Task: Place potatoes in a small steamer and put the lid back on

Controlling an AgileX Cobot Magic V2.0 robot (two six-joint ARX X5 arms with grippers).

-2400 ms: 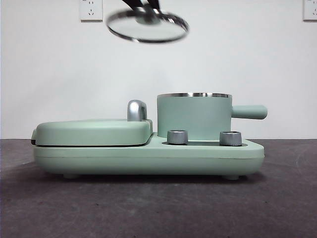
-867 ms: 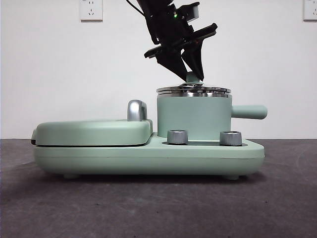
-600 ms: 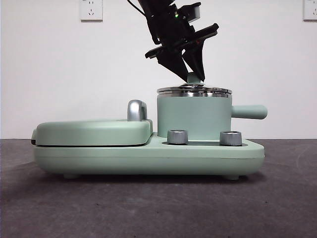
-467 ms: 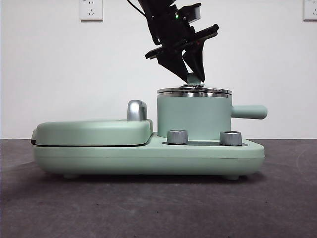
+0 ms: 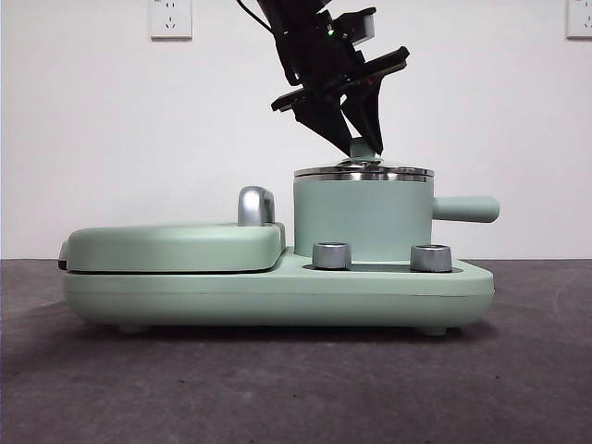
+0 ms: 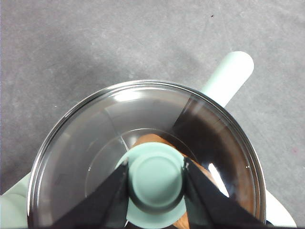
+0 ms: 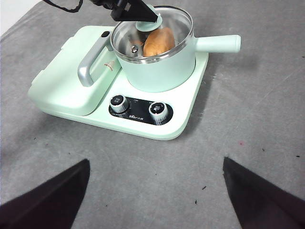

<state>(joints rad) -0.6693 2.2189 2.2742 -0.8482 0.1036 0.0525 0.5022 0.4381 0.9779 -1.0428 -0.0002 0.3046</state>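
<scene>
The glass lid [image 5: 363,171] lies level on the steel rim of the mint-green small steamer [image 5: 361,217]. My left gripper [image 5: 363,148] comes down from above and is shut on the lid's green knob [image 6: 156,177], one black jaw on each side. Through the glass I see the orange-brown potato [image 7: 159,40] lying inside the pot, also visible under the knob [image 6: 147,139]. The pot's stubby handle [image 6: 228,76] points away to the side. My right gripper [image 7: 156,161] hangs open high over the table in front of the appliance, holding nothing.
The steamer stands on a mint-green appliance base [image 5: 277,296] with two steel dials [image 5: 331,255] [image 5: 430,257]. Beside the pot is a flat griddle cover [image 5: 176,245] with a chrome handle [image 5: 254,205]. Dark grey table surface lies all around.
The lid, held high in the air earlier, has come down onto the steamer's rim. Over the last second it settled level; the left gripper barely moved.
</scene>
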